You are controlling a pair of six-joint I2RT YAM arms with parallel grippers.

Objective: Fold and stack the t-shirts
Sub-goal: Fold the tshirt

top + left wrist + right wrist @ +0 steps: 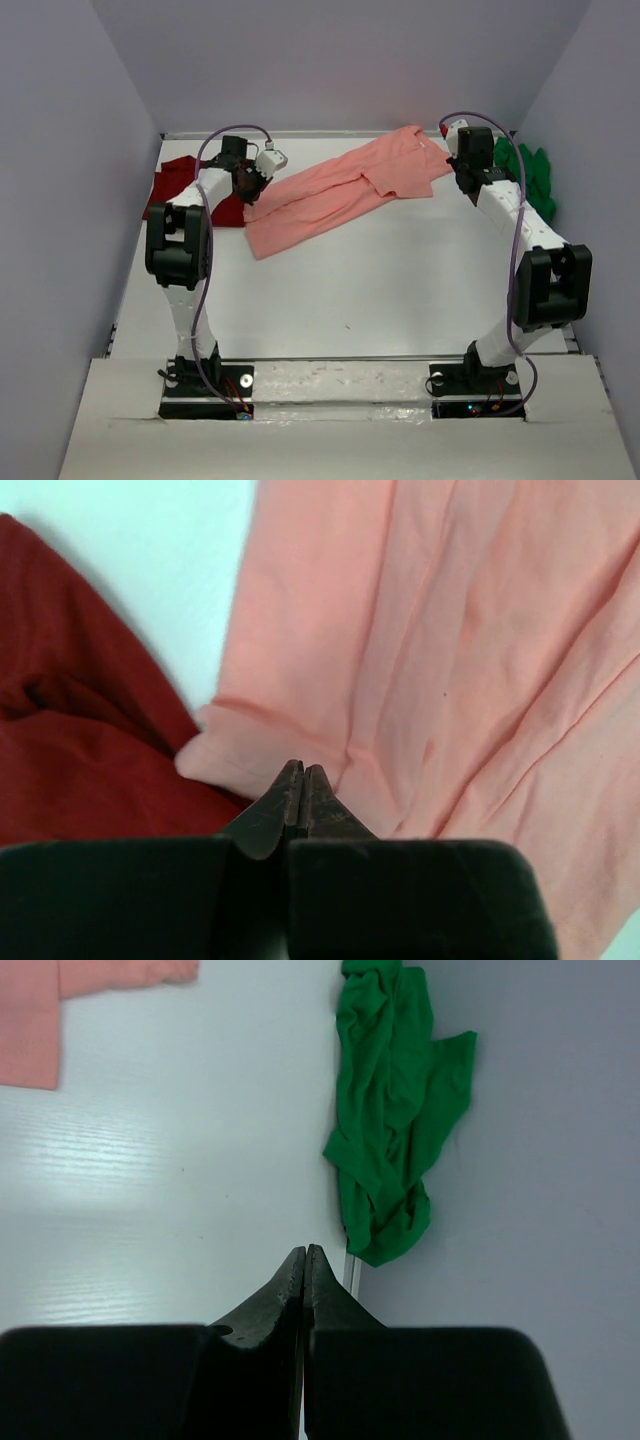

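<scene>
The salmon-pink shirt lies spread out on the far part of the white table. In the top view it slants from 8 o'clock up to 2 o'clock. The dark red shirt is bunched at its 9 o'clock end and touches it. The green shirt is crumpled at 3 o'clock against the right wall, apart from the pink one.

We see the left gripper squeezed tight, its tips right at the rolled edge of the pink shirt. We cannot tell if any cloth is caught between them. The right gripper is squeezed tight too and holds nothing. It hangs over bare table, with the green shirt at its 1 o'clock.
</scene>
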